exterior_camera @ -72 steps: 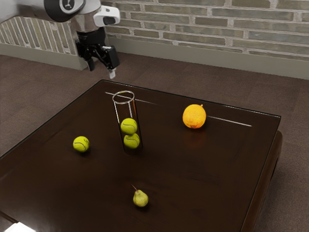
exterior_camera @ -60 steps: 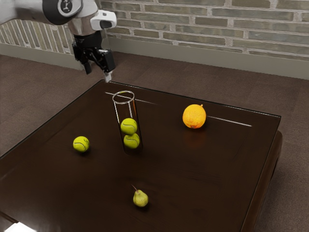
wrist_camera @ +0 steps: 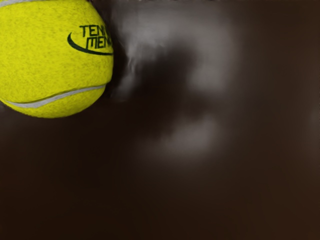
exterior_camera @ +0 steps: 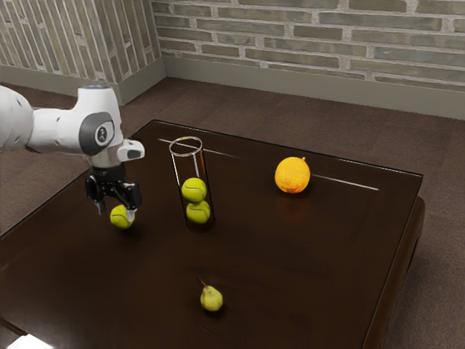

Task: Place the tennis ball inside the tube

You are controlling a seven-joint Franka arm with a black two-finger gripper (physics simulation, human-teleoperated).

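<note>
My gripper (exterior_camera: 116,211) is open in the exterior view, its two fingers spread apart low over the table. The loose tennis ball (exterior_camera: 120,219) rests on the table at the fingertips, partly covered by the finger on the exterior view's right. In the wrist view that tennis ball (wrist_camera: 52,60) looks large and is cut off by the picture's edge, offset from the hand's centre. The clear tube (exterior_camera: 187,166) stands upright beside my hand, toward the exterior view's right. Inside it are two tennis balls, an upper ball (exterior_camera: 194,190) stacked on a lower ball (exterior_camera: 197,213).
An orange fruit (exterior_camera: 292,175) lies beyond the tube, toward the exterior view's right. Nearer the camera is a pear (exterior_camera: 211,299) on the dark table (exterior_camera: 305,247). Brick walls (exterior_camera: 312,51) stand behind.
My hand has come down from above the table's far corner to the loose tennis ball, moving toward the camera and the exterior view's left. Balls, tube and fruit have stayed put.
</note>
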